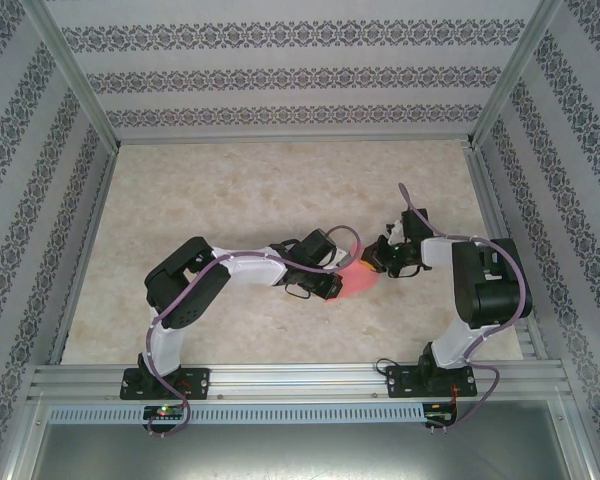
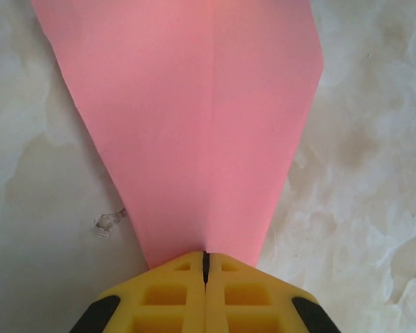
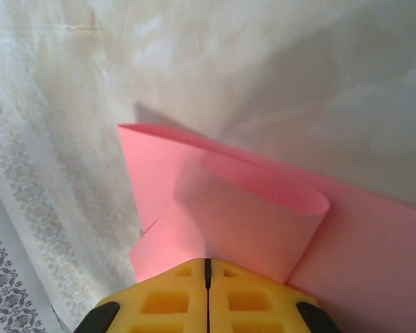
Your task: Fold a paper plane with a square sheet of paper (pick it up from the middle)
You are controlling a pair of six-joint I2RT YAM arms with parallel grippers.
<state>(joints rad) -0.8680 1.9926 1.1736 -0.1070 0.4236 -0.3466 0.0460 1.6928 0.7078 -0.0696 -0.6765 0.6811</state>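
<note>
The pink sheet of paper [image 1: 360, 283] sits mid-table between my two grippers, partly hidden under them from above. In the left wrist view the paper [image 2: 194, 118] is folded into a tapering shape with a lengthwise centre crease, and its narrow end runs into my left gripper [image 2: 206, 258], whose yellow fingers are shut on it. Seen from the right wrist, a flap of the paper [image 3: 249, 208] curls over in a loop above a flat layer. My right gripper [image 3: 208, 263] is shut on that flap's edge. From above, the left gripper [image 1: 348, 263] and the right gripper [image 1: 376, 258] nearly touch.
The beige marbled table [image 1: 240, 190] stretches wide behind and to the left of the arms. Aluminium rails [image 1: 300, 380] frame its near edge and sides, and patterned walls [image 1: 280, 70] close in the cell. A small scuff mark [image 2: 107, 223] lies on the table beside the paper.
</note>
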